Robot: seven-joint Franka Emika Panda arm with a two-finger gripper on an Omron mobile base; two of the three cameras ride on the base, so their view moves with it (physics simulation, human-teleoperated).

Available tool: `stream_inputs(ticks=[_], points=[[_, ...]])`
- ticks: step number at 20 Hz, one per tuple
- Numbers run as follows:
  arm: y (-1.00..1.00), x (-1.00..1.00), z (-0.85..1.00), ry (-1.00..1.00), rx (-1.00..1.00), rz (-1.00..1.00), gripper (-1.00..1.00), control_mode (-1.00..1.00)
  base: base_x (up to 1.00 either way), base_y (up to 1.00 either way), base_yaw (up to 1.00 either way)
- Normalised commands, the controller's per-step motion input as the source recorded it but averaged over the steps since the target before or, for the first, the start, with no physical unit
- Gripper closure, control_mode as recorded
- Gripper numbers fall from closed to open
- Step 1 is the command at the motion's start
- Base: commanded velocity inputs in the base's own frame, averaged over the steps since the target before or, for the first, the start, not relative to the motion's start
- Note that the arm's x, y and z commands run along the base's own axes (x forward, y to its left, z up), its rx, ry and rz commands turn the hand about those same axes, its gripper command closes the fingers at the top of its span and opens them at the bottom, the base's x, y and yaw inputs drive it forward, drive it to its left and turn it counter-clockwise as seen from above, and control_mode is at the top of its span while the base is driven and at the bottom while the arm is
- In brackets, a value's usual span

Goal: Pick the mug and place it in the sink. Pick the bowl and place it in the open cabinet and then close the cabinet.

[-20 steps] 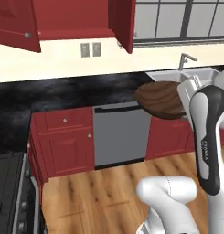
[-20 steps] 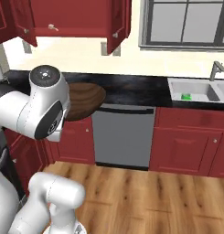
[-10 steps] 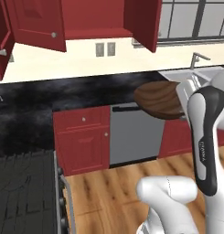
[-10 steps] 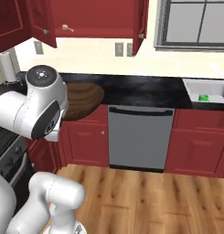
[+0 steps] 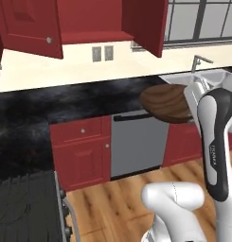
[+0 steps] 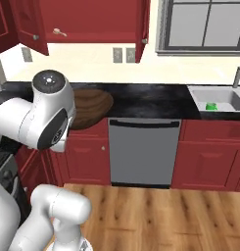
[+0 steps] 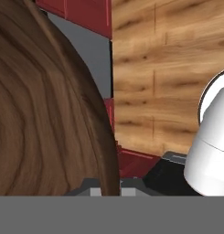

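Claw point(image 7: 106, 192) closed on rim of bowl point(image 5: 167, 102), held up in air in front of black tabletop point(image 6: 141, 98). Mug point(image 6: 211, 106) sits in sink point(image 6: 224, 93). Cabinet point(image 6: 87, 22) doors open.

we count one bowl point(image 5: 167, 102), one mug point(image 6: 211, 106), one sink point(image 6: 217, 98), one dishwasher point(image 6: 144, 151), two wall outlets point(image 5: 102, 53), and one open cabinet point(image 6: 87, 22).

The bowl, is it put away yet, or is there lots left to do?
Not yet. Done: the mug already sits in the sink. In hand: the gripper is shut on the bowl, carried above the dishwasher. Left: put the bowl in the open cabinet, then close its doors.
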Motion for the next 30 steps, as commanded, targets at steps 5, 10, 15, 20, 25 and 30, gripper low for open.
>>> stream_inputs(ticks=[5,10,15,20,25,30], points=[[0.0,0.0,0.0,0.0,0.0,0.0,1.0,1.0,0.77,0.65,-0.12],[0.0,0.0,0.0,0.0,0.0,0.0,1.0,1.0,0.97,0.9,-0.13],[0.0,0.0,0.0,0.0,0.0,0.0,1.0,1.0,0.99,0.07,-0.03],[0.0,0.0,0.0,0.0,0.0,0.0,1.0,1.0,0.78,-0.04,0.0],[0.0,0.0,0.0,0.0,0.0,0.0,1.0,1.0,0.5,-0.08,0.03],[0.0,0.0,0.0,0.0,0.0,0.0,1.0,1.0,0.43,0.12,0.0]])
